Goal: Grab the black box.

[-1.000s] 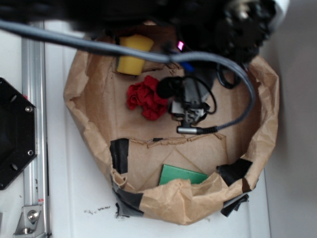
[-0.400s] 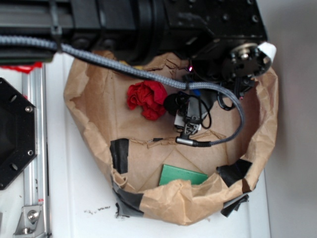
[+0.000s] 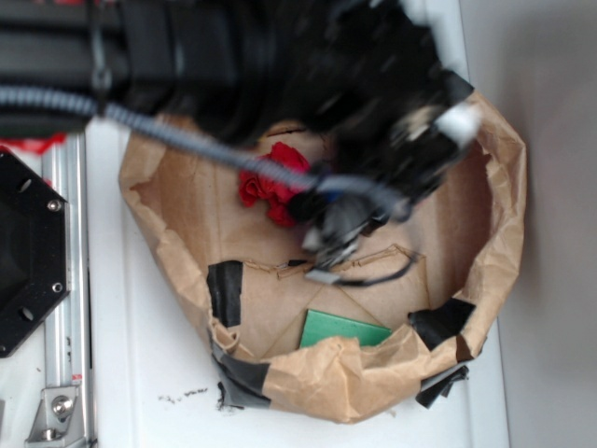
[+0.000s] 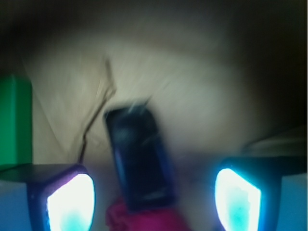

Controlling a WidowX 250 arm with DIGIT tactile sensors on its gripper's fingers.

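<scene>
The black box [image 4: 139, 159] shows in the wrist view as a glossy dark block lying on brown paper. Its near end reaches in between the two glowing fingertips. My gripper [image 4: 154, 202] is open, with wide gaps on both sides of the box. The left pad [image 4: 70, 202] and the right pad [image 4: 238, 199] do not touch it. A red cloth wad [image 4: 144, 219] sits under the box's near end. In the exterior view the blurred arm [image 3: 373, 140] covers the box, and the red cloth wad [image 3: 270, 182] peeks out at its left.
A crumpled brown paper wall [image 3: 499, 224] rings the work area, patched with black tape [image 3: 225, 289]. A flat green card [image 3: 343, 329] lies near the front wall, also the green card [image 4: 15, 120] at left. A grey cable [image 3: 187, 140] crosses above. A metal rail [image 3: 65, 280] runs along the left.
The arm has swung down and left over the paper floor and is motion-blurred now. The yellow block seen a second ago is covered. The red cloth has stayed put.
</scene>
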